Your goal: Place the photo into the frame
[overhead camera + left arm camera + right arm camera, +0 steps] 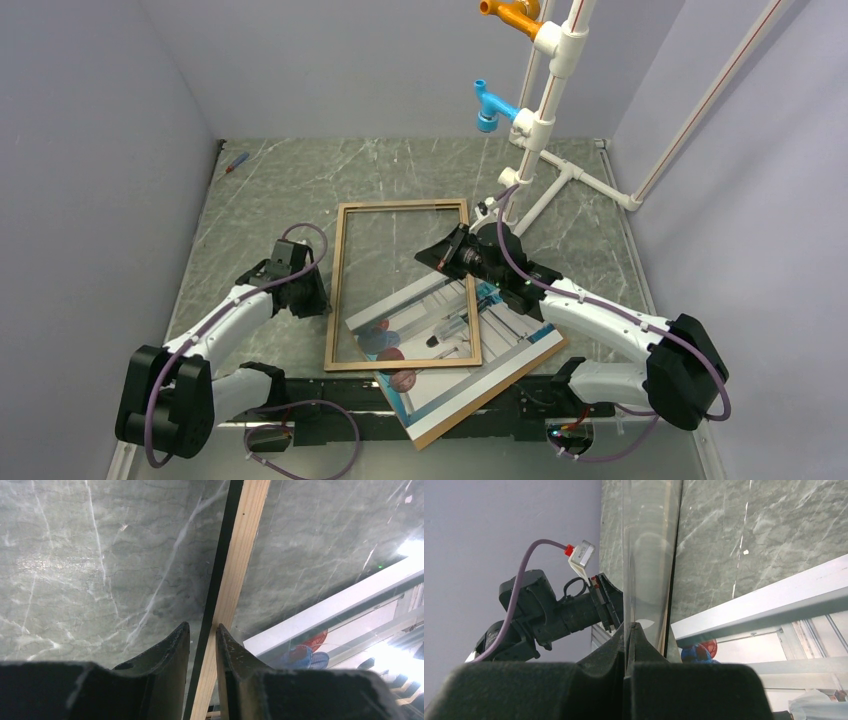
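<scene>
**Left pincer [202, 630] on the frame rail, right pincer [627, 626] on the clear sheet**

Left pincer fingers [175, 647] straddle the left long rail of the thin-railed, light-brown wooden picture frame [404, 205]. The jaws are drawn in narrow around the rail, gripping it. In the overhead view this arm folds at a black elbow in the lower left. Its white forearm slants up and to the right, reaching the rail at about mid-height.

The right pincer is closed tight, its fingertips pinching the edge of a clear transparent sheet [649, 555] that runs straight up the wrist view. This arm bends at the lower right, and its forearm stretches up and to the left, ending at the frame's right rail.

The frame sits in the middle of the picture on the grey-green marbled bench [280, 190]. The large rectangular photo [505, 345], showing a white-and-blue corridor with red and blue spheres, lies face up and askew at lower centre. Its upper-left part shows through the frame's opening, and the frame's lower right corner overlaps it. A plain brown backing board [498, 388] edges the photo along its lower right side.
</scene>
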Controlling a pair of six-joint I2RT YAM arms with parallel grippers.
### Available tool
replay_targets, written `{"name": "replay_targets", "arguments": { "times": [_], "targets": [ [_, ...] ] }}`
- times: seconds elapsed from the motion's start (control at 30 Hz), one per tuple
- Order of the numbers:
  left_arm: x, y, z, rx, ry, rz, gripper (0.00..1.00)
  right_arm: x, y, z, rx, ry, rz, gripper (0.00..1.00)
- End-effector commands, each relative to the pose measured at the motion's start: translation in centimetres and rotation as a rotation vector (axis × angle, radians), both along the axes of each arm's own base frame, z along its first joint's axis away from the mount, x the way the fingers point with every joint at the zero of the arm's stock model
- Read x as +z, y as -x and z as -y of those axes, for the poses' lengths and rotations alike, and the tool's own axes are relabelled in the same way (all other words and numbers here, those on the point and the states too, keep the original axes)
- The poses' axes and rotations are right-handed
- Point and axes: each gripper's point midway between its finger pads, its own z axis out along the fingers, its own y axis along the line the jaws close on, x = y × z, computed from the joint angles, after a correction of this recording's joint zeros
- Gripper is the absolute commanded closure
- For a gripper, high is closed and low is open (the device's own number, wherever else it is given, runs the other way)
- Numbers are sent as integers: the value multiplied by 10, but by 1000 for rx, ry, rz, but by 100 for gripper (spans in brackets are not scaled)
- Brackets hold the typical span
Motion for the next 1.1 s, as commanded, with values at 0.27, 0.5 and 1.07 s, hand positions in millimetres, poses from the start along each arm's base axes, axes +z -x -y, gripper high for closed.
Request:
{"name": "replay_targets", "arguments": {
  "times": [0.27, 0.5, 1.07],
  "targets": [
    [4, 6, 15, -75, 54, -39, 69, 13, 4, 7, 15, 26, 63, 100],
    [15, 0, 16, -110, 41, -55, 70, 5, 6, 1, 61, 53, 66, 100],
    [3, 9, 27, -141, 96, -127, 78, 9, 9, 5, 104, 98, 92, 100]
  ]
}}
